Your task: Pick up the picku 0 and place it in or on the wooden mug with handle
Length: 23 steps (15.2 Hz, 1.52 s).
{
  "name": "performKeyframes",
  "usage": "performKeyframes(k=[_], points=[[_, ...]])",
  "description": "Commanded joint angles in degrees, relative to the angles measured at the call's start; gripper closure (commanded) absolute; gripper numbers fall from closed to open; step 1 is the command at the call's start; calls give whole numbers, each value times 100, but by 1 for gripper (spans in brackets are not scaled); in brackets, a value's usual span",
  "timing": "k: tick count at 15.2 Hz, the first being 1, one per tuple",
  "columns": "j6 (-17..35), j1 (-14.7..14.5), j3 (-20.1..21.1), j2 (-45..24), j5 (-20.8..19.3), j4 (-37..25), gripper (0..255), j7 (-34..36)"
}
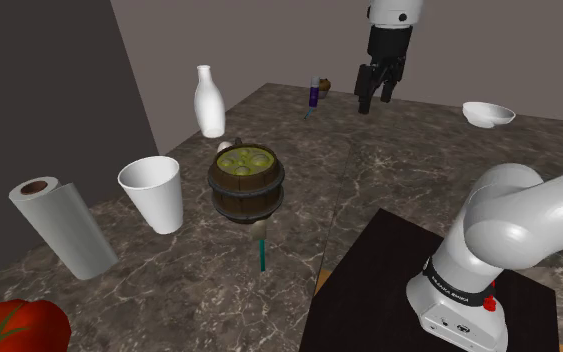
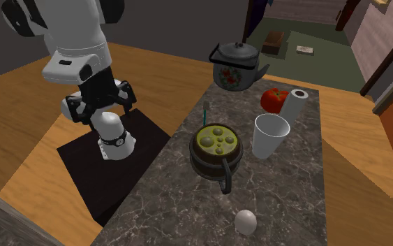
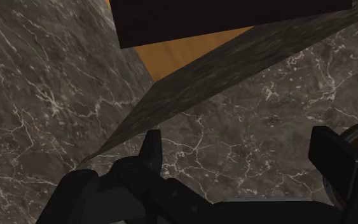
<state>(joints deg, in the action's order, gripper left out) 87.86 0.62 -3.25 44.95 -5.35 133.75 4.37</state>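
The claw (image 1: 375,103) hangs high in the air with its two fingers spread apart and nothing between them. In the second exterior view it (image 2: 100,103) sits over the side of the desk (image 2: 285,203) nearest the black stand (image 2: 97,175). The wrist view shows the fingers wide apart above the dark, veined desk top (image 3: 234,127), with the stand (image 3: 222,19) and a strip of orange floor beyond the edge.

The wooden mug (image 1: 247,185) stands upright near the middle of the desk, barrel-shaped with dark hoops. It is filled with something green and lumpy, and its handle juts out at the side (image 2: 226,183).

The thing to be picked is probably the slim teal-handled tool (image 1: 261,250), though its pale head is too small to name. It stands up on the desk just beside the mug, well away from the claw, and its teal end shows past the rim in the second exterior view (image 2: 206,112).

A white cup (image 1: 154,192), a paper roll (image 1: 61,225) and a tomato (image 1: 14,328) stand towards the shoulder view's left. A white bottle (image 1: 208,100), a small purple bottle (image 1: 314,93) and a white bowl (image 1: 488,113) stand farther back. A dark kettle (image 2: 236,65) sits at the far end in the second exterior view.
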Motion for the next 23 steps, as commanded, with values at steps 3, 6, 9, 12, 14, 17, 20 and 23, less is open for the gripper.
performKeyframes(k=[3, 6, 9, 12, 14, 17, 20, 23], points=[[313, -57, 310, 542, 129, 456, 0, 366], [774, -176, 833, 1302, 353, 1082, 0, 925], [1230, -346, 1442, 1974, 608, 1630, 0, 1513], [1688, -554, 2158, 2522, 892, 2081, 0, 2142], [1999, -702, 2698, 2798, 1091, 2320, 0, 2588], [2480, -894, 3599, 3058, 1384, 2567, 0, 3296], [2972, -977, 4584, 3142, 1645, 2666, 0, 4042], [3445, -871, 5614, 3120, 1849, 2605, 0, 4800]])
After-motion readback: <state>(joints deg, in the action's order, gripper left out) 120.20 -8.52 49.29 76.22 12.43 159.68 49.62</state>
